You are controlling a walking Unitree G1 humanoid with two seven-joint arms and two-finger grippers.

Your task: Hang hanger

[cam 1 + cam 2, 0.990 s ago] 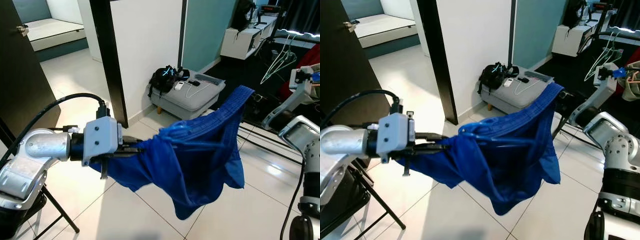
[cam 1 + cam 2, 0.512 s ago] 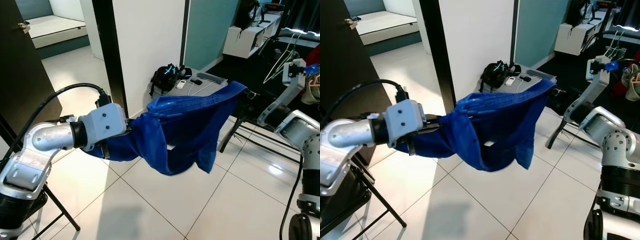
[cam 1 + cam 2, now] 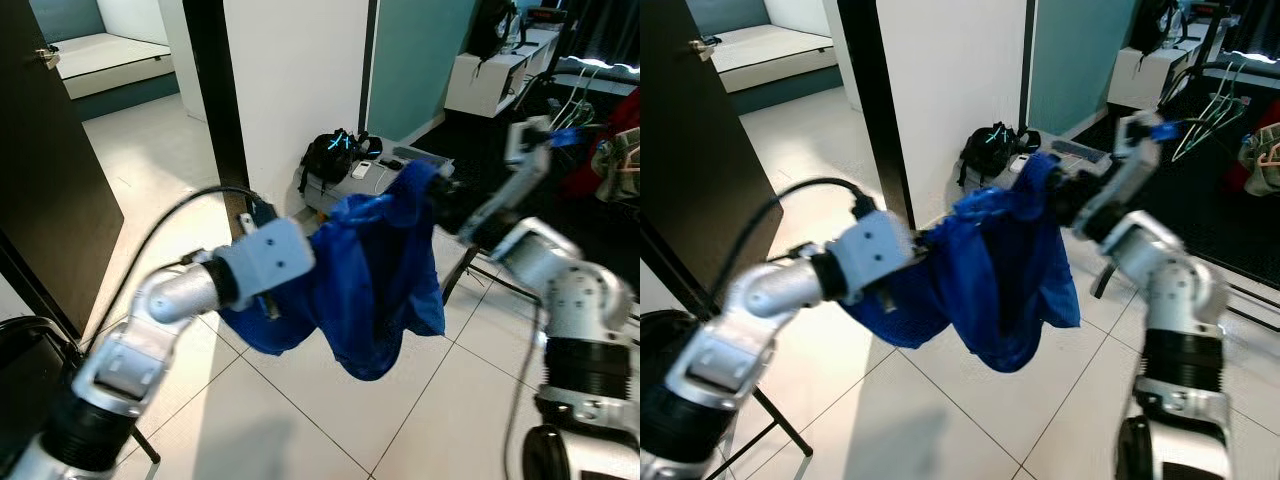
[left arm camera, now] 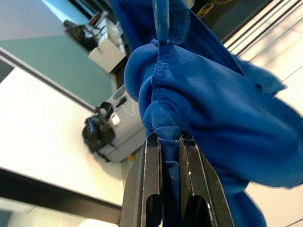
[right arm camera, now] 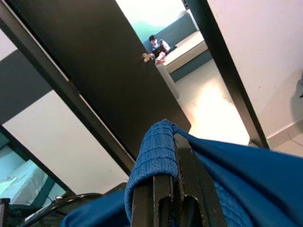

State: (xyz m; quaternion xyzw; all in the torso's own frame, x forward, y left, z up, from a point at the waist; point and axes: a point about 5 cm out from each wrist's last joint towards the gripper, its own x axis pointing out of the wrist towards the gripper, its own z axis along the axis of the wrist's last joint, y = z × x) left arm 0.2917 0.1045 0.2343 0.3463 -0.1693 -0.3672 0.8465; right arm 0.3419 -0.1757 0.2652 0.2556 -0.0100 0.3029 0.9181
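A blue garment [image 3: 380, 270] hangs bunched in the air between my two arms, above the white tiled floor. My left gripper [image 4: 168, 138] is shut on a fold of the cloth at its left side. A thin blue bar [image 4: 161, 19] runs out of the folds just beyond the fingers. My right gripper [image 5: 173, 161] is shut on the garment's ribbed hem [image 5: 154, 151] at its upper right, near the middle of the scene. In the eye views the cloth hides the fingers of both grippers. Light wire hangers [image 3: 572, 108] hang at the far right.
A grey box with a black bag [image 3: 335, 155] on it stands on the floor behind the garment, by the white wall. A dark door [image 3: 45, 180] is open at the left. Black frame legs [image 3: 120, 430] stand at the lower left. A white desk [image 3: 490, 75] is at the back right.
My right arm has swung left toward the middle, bringing its end of the garment close to the left gripper. The cloth, spread wide a second ago, now hangs narrow and bunched.
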